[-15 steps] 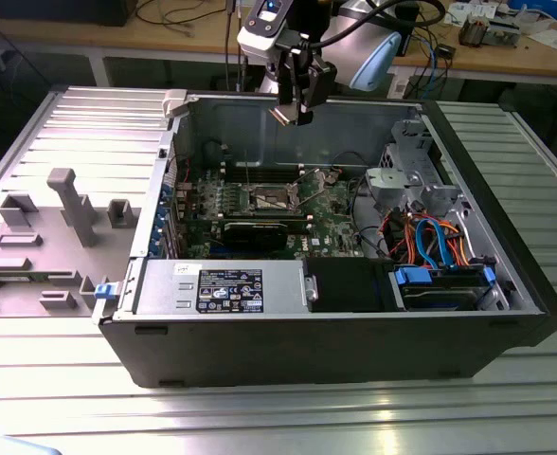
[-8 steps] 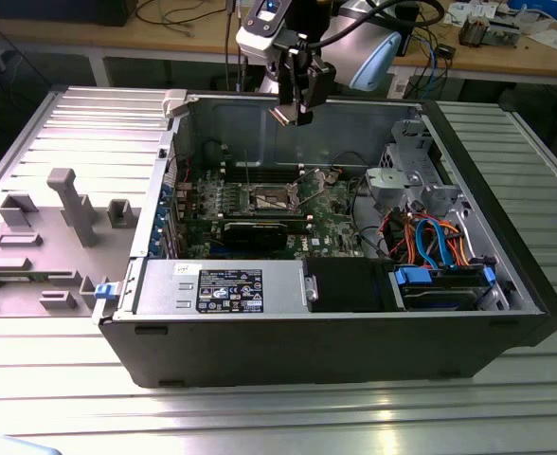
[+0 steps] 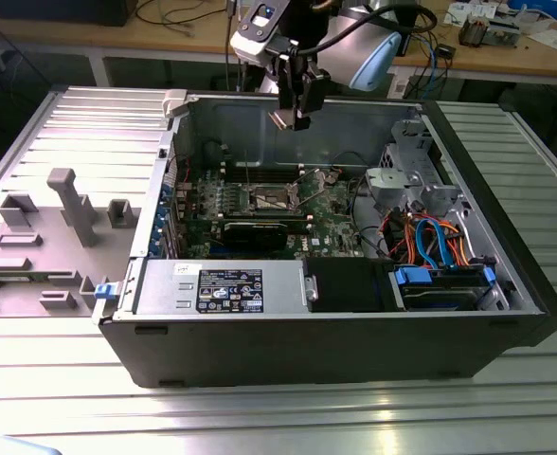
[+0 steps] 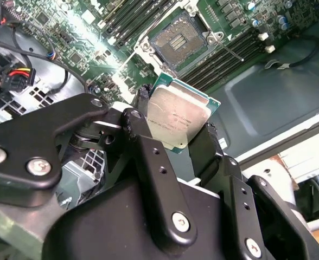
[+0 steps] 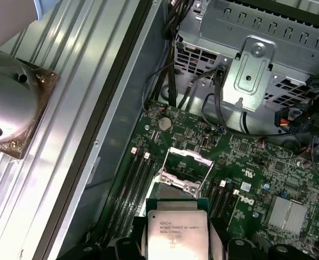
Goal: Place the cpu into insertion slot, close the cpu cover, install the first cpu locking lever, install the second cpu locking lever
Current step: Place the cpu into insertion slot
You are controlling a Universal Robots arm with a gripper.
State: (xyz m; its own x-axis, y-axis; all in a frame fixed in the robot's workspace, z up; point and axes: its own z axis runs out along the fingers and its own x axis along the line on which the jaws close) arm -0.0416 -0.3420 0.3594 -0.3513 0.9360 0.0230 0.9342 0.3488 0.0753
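- Cpu [image 4: 177,111] is pinched by two opposite edges in the claw [image 4: 177,120], which is clamped on it. Its silver top faces the second wrist camera.
- It hangs above the slot [image 4: 177,39], well apart from it. In the exterior view the claw [image 3: 293,114] sits high over the slot [image 3: 267,197], about level with the rim of the case [image 3: 231,123].
- The slot's dark centre lies bare, with nothing seated in it.
- The cover [image 5: 185,162] stands tilted up at the slot's edge, clear of the opening.
- Handling, as I judge it: the chip is light, stiff and flat, and its smooth metal top is likely slippery.
- The underside and the slot's contacts are probably delicate, so an edge grip like this one suits it.
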